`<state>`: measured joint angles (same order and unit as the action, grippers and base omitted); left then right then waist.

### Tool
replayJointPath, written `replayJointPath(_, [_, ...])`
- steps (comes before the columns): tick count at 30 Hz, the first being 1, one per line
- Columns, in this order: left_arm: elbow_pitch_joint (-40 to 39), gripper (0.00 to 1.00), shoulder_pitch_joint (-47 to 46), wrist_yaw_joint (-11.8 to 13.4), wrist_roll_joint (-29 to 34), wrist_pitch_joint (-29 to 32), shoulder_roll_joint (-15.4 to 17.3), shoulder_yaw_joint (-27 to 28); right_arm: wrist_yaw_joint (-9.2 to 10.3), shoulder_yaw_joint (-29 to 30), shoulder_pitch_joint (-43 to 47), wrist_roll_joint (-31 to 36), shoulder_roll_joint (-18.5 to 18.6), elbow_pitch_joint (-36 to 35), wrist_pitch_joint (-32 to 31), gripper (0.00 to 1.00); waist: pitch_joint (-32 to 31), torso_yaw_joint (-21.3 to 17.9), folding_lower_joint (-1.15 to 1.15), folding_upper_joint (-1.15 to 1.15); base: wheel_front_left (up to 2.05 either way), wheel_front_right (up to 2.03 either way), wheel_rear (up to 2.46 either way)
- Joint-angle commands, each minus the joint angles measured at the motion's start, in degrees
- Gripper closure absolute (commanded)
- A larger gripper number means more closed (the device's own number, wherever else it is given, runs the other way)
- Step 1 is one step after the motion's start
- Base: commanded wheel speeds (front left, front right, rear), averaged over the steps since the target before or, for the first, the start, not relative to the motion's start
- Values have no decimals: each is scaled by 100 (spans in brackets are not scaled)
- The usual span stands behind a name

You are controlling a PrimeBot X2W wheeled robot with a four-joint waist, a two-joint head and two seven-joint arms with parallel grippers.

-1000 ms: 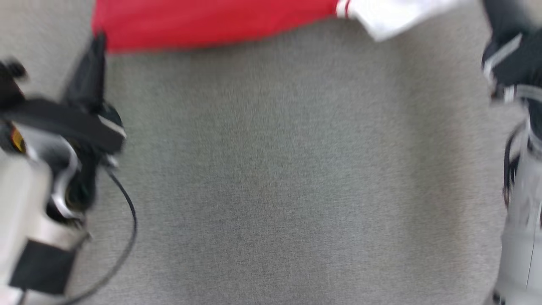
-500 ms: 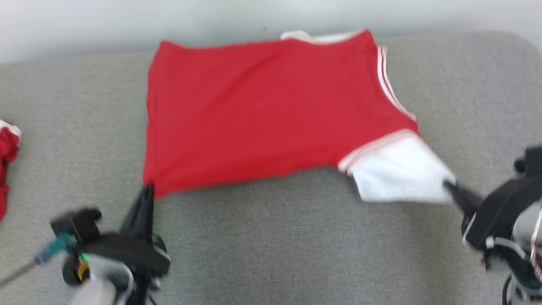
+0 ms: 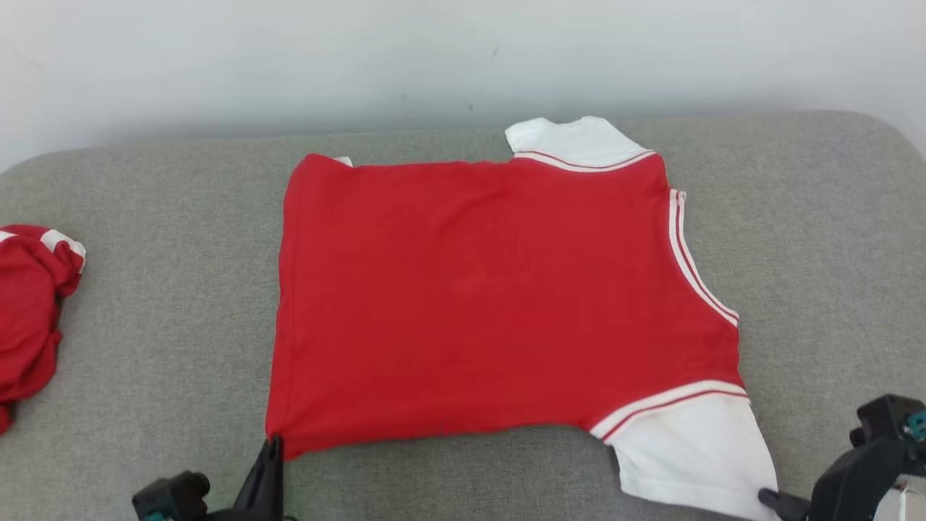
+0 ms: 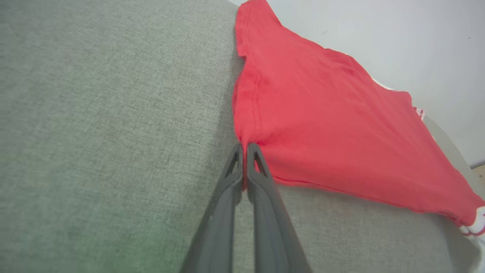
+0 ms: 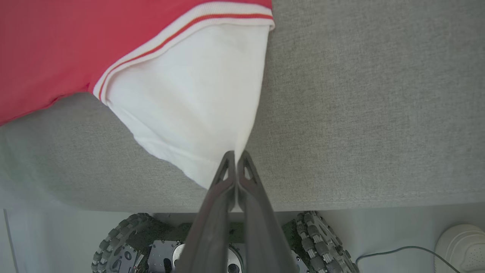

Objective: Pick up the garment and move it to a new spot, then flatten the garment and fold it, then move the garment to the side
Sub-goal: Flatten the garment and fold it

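Note:
The garment (image 3: pixel 492 297) is a red T-shirt with white sleeves and striped trim, spread flat on the grey cushioned surface (image 3: pixel 173 340). My left gripper (image 3: pixel 273 440) is shut on the shirt's near left hem corner; the left wrist view shows the red fabric (image 4: pixel 322 121) pinched between the dark fingers (image 4: pixel 261 189). My right gripper (image 3: pixel 765 496) is shut on the edge of the near white sleeve (image 3: pixel 687 449) at the lower right. In the right wrist view the white sleeve (image 5: pixel 197 98) runs into the closed fingertips (image 5: pixel 248 178).
A second red garment (image 3: pixel 29 311) lies crumpled at the surface's left edge. A pale wall (image 3: pixel 434 58) rises behind the surface. The right wrist view shows the surface's front edge with the robot's wheels (image 5: pixel 121 242) below, plus a cable and a white object (image 5: pixel 460 246) on the floor.
The head camera has tilted up, bringing the whole shirt and the wall into view. The shirt now lies flatter, and both grippers still hold its near corners.

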<state>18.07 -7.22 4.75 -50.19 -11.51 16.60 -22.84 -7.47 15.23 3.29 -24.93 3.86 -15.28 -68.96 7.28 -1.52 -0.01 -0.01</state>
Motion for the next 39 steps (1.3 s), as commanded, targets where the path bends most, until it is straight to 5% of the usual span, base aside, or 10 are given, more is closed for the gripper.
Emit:
replayJointPath(1, [-12,100,143,61,40,-22,39,-24,-4,11,152,-33,12,-54,-81,100,-21,5,1,1,0,0,0])
replayJointPath(6, [-167,100,383,159,40,71,103,-67,-4,9,295,-127,3,-175,-102,100,-52,-8,1,1,0,0,0])
replayJointPath(13, [-459,100,181,169,-24,202,90,-84,-4,-22,-517,-153,-54,-14,827,100,-30,19,1,1,0,0,0])
replayJointPath(22, [-66,100,-759,268,-31,565,-43,-99,-4,-246,-1920,-30,-67,943,1864,100,157,93,1,1,0,0,0])
replayJointPath(39, [1230,100,-2438,375,268,712,-322,-211,-4,-1137,-3867,-112,481,3095,3994,100,842,171,1,1,0,0,0])
